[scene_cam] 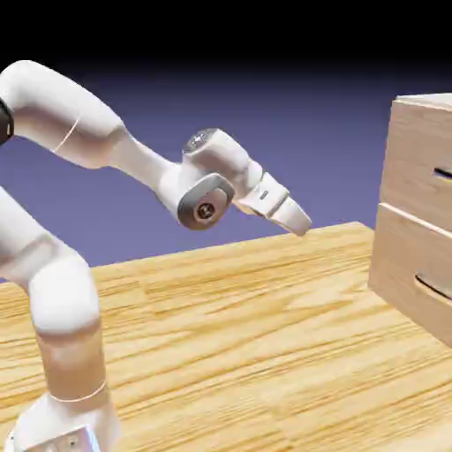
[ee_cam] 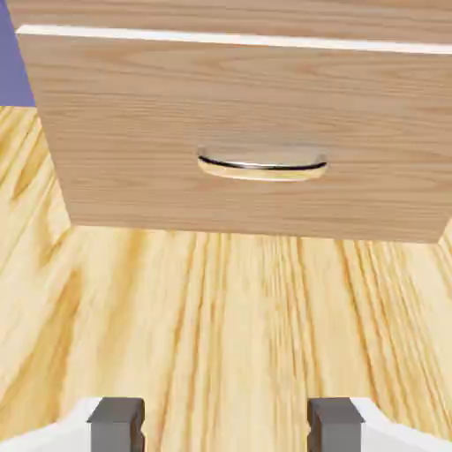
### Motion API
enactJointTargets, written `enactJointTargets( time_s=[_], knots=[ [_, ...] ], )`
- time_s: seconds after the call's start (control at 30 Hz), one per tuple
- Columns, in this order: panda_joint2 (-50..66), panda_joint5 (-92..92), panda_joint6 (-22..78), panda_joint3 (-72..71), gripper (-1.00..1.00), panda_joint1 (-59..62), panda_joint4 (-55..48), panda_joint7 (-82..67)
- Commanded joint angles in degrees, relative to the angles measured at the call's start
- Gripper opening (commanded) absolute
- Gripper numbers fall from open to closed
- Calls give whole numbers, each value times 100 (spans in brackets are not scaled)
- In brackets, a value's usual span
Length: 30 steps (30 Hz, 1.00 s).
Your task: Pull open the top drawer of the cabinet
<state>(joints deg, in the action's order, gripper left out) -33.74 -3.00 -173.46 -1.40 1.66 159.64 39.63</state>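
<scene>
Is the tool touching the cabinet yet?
No. In the exterior view the tool hangs over the table, clearly short of the cabinet.

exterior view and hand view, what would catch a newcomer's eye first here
The white arm dominates the exterior view, arching from the lower left with its gripper hanging above the wooden table, well short of the cabinet at the right edge. In the hand view a light-wood drawer front fills the upper half, its curved slot handle near the middle, and the grey fingertips stand apart and empty at the bottom.
</scene>
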Motion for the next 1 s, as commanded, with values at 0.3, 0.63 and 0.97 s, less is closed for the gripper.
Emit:
enactJointTargets(
  time_s=[0.3, 0.63, 0.97],
  knots=[
    [-896, -2492, 455, -1164, 0, 1949, -1127, -2349],
    [-1792, -4984, 910, -2328, 0, 3897, -2255, -4697],
    [-2689, -7476, 1366, -3491, 0, 5846, -3382, -7045]
  ],
)
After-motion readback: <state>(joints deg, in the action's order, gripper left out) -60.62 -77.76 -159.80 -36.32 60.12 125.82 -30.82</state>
